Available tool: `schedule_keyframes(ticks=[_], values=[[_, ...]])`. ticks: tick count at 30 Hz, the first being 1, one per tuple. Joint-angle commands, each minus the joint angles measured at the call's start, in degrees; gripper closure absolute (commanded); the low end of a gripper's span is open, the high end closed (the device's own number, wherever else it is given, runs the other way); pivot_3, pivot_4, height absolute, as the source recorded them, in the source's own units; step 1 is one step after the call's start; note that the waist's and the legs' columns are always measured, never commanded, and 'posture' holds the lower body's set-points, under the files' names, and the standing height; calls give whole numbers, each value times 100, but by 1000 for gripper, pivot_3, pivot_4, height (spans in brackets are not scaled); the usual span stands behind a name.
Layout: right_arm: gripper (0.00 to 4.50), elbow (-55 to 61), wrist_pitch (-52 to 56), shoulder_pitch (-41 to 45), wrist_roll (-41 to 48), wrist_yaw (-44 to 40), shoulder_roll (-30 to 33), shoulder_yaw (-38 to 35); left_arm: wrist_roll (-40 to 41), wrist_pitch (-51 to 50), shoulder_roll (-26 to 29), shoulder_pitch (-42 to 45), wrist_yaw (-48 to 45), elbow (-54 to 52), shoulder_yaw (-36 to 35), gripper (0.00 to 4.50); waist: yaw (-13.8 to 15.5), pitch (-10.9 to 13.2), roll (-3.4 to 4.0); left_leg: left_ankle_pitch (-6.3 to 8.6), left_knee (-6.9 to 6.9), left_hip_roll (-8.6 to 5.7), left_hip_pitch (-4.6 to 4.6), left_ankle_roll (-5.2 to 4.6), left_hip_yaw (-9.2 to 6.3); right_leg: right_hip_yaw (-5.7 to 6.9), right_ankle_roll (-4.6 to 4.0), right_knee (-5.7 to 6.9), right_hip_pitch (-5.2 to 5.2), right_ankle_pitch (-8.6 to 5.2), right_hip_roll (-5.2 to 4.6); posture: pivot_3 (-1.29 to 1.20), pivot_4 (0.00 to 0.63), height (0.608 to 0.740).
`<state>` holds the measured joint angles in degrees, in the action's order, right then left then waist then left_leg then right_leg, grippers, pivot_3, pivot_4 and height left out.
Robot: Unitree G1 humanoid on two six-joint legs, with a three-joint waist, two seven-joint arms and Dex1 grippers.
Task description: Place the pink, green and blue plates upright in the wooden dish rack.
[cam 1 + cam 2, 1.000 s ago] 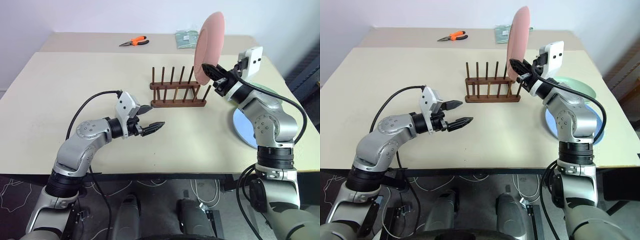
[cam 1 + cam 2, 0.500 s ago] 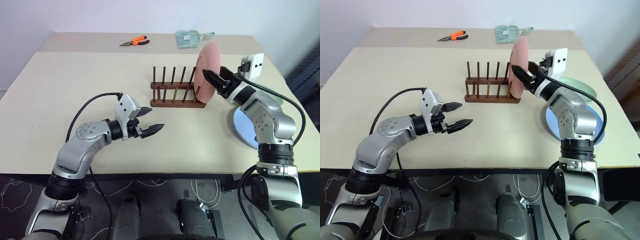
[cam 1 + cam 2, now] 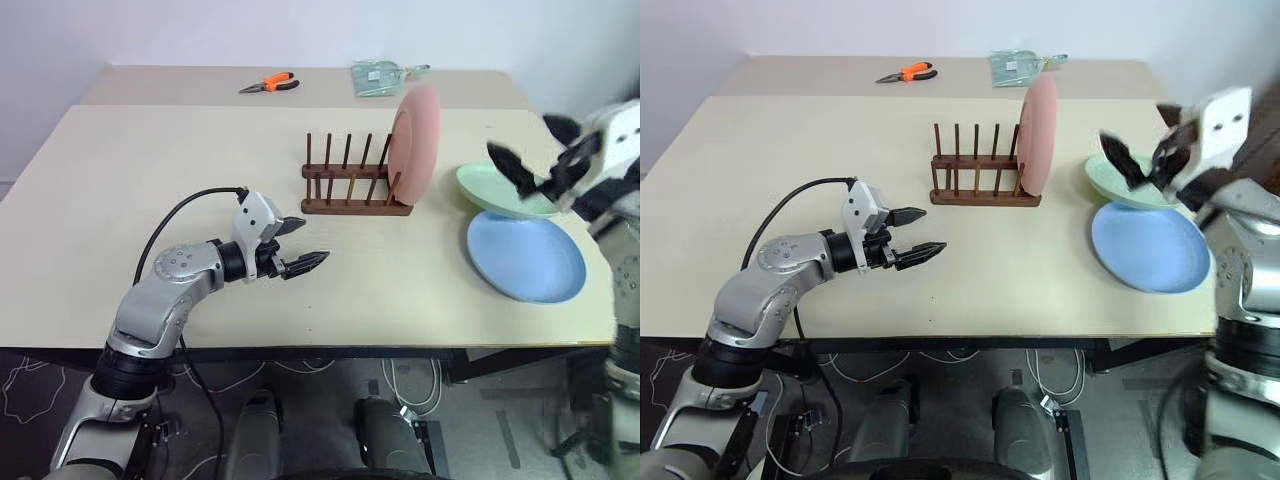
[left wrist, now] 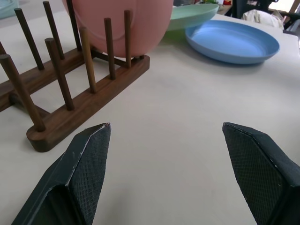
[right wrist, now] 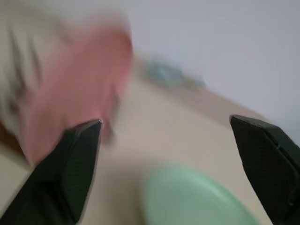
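Observation:
The pink plate (image 3: 414, 140) stands upright in the right end of the wooden dish rack (image 3: 352, 190), between its last pegs. To the right the green plate (image 3: 497, 192) lies slightly tilted, with the blue plate (image 3: 526, 255) flat in front of it and overlapping its edge. My right gripper (image 3: 527, 152) hangs open and empty above the green plate, off to the right of the rack. My left gripper (image 3: 303, 243) is open and empty, low over the table in front of the rack. In the left wrist view the rack (image 4: 70, 98) and pink plate (image 4: 122, 21) are close ahead.
Orange-handled pliers (image 3: 266, 84) and a clear packet (image 3: 380, 76) lie at the table's far edge. The table (image 3: 150, 180) is bare to the left of the rack. Its right edge runs just past the blue plate.
My right gripper lowered the pink plate into the rack, let go of it, opened and swung away to the right. The left arm stayed still.

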<state>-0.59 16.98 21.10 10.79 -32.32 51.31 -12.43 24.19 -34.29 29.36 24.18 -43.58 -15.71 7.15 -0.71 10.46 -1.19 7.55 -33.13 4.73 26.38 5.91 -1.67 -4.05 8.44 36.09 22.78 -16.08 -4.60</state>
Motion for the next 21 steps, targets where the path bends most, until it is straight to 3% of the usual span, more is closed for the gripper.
schedule_keyframes(ticks=[1,7,11,17,21], values=[[44,-814,-1000,97,-1181,128,356,632,-68,172,-52,186,-89,-21,58,565,-35,0,6,0,-2,0,0,0,2,-3,0,1,1,1,0,0,150,740],[44,-2457,-2143,652,-2466,473,489,1543,-134,228,-95,217,-126,47,78,565,-53,0,16,0,2,1,-3,0,4,-6,2,5,7,1,0,0,150,740],[1331,-3478,-2670,1081,-2956,829,386,1892,-180,262,-86,145,-105,16,57,565,-23,1,16,-1,-1,0,-2,0,4,-6,3,4,3,1,0,0,150,740],[4433,-3755,-3001,1178,-3077,990,327,1938,-176,232,-66,30,-53,-97,10,565,-22,1,17,-1,1,-1,-2,0,3,-6,4,4,1,0,0,0,150,740],[4482,-3320,-2998,971,-3096,1196,383,1777,-171,228,-47,-21,-42,-137,3,565,-24,1,19,-1,0,-1,-4,0,3,-7,5,6,-2,1,0,0,150,740]])
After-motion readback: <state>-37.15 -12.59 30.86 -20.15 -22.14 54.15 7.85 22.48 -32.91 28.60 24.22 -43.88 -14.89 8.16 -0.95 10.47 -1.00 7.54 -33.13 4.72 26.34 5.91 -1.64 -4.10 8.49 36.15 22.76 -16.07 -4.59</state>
